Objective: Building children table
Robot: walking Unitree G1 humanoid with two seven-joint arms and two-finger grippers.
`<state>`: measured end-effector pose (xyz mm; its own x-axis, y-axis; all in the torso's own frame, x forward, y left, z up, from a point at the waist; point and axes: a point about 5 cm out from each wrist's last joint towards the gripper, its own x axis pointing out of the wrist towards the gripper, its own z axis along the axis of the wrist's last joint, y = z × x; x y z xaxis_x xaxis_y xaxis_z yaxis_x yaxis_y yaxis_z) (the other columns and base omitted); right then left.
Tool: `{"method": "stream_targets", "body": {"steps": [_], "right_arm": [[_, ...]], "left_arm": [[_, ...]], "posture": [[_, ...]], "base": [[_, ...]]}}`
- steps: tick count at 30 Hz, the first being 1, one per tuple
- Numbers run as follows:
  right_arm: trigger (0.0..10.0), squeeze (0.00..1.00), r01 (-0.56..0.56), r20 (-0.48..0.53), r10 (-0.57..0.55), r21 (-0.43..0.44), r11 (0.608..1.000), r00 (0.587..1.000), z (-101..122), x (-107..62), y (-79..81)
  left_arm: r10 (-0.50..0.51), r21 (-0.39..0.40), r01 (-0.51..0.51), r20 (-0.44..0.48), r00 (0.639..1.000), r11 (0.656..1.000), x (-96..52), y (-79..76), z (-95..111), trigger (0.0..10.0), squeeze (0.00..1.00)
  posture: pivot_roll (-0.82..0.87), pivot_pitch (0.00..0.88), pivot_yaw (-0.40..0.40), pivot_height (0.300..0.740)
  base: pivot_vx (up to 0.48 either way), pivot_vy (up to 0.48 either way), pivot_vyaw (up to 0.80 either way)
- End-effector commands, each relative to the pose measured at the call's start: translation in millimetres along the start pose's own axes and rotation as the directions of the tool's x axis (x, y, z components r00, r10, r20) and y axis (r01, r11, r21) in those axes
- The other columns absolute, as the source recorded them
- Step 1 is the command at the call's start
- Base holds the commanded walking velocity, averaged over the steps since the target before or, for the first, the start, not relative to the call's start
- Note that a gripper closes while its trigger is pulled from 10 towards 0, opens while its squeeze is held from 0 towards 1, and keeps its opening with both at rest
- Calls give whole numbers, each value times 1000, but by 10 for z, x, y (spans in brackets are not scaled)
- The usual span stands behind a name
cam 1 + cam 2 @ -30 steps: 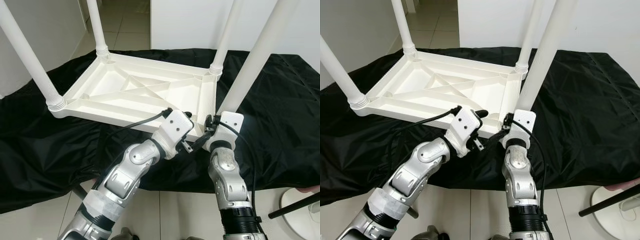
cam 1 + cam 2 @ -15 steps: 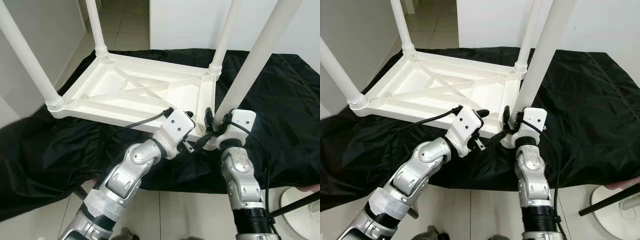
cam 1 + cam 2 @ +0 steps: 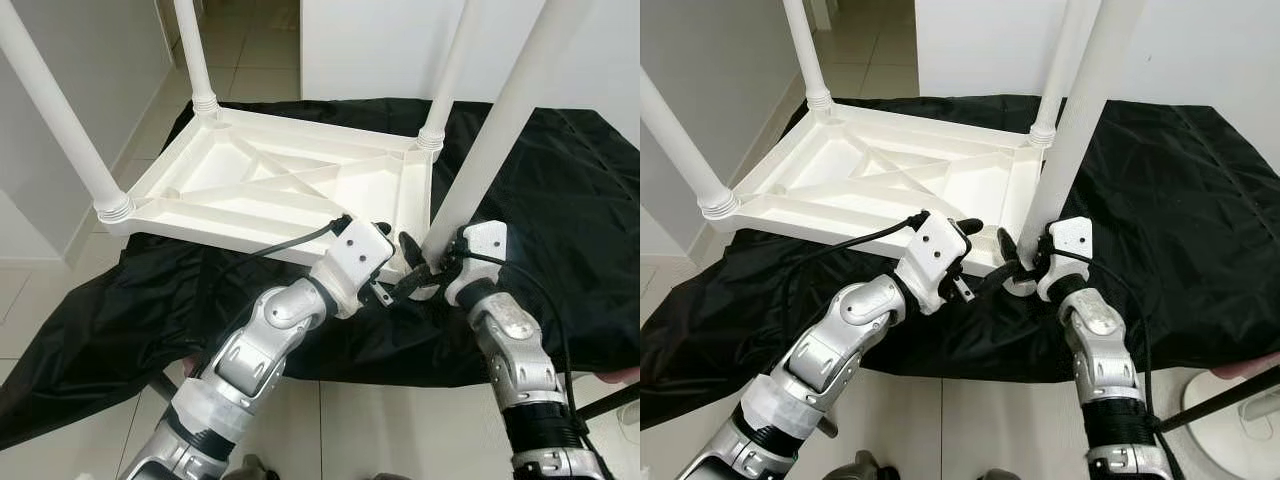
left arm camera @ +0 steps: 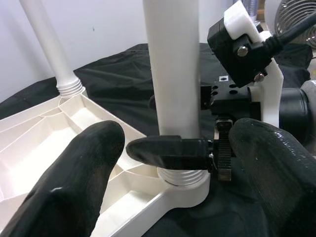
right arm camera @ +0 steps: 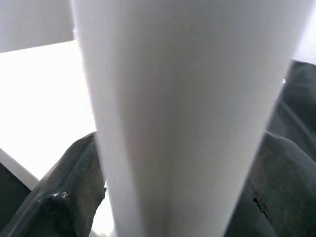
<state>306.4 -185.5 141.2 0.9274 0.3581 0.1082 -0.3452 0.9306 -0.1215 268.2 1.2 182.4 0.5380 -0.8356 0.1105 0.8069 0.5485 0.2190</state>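
The white plastic children's table [image 3: 280,180] lies upside down on a black cloth, its legs pointing up. My right gripper [image 3: 425,265] is at the base of the near right leg [image 3: 500,120], open around it just above the socket. That leg [image 5: 173,98] sits between the two black fingers [image 5: 64,192]. One of these fingers [image 4: 168,150] crosses in front of the leg [image 4: 173,74]. My left gripper [image 3: 385,240] hovers beside the same corner at the table's near edge, open, its fingers [image 4: 89,168] wide apart and holding nothing.
The black cloth [image 3: 560,180] covers the low surface under the table and hangs over its near edge. Tiled floor [image 3: 250,50] and white walls lie behind and to the left. A round white base [image 3: 600,420] with a black rod stands at the lower right.
My right forearm has swung out to the right while its gripper stays at the leg's base. The left arm has barely moved. More floor now shows at the cloth's left edge.
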Motion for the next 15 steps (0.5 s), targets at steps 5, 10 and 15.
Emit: {"method": "stream_targets", "body": {"steps": [5,10,15], "right_arm": [[10000,0,-128,9,129,-49,991,992,19,72,-56],[10000,0,-177,4,178,-87,980,984,41,108,-117],[5373,0,-204,-25,203,-136,969,979,52,120,-211]], "left_arm": [[-54,22,54,-11,999,998,24,-21,-1,10000,0],[-55,23,55,-11,998,998,25,-20,0,10000,0],[-55,23,55,-10,998,998,26,-26,7,10000,0]], "posture": [[-45,0,54,740],[-44,0,54,740],[-39,0,54,740]], "base": [[0,0,0],[0,0,0],[0,0,0]]}}
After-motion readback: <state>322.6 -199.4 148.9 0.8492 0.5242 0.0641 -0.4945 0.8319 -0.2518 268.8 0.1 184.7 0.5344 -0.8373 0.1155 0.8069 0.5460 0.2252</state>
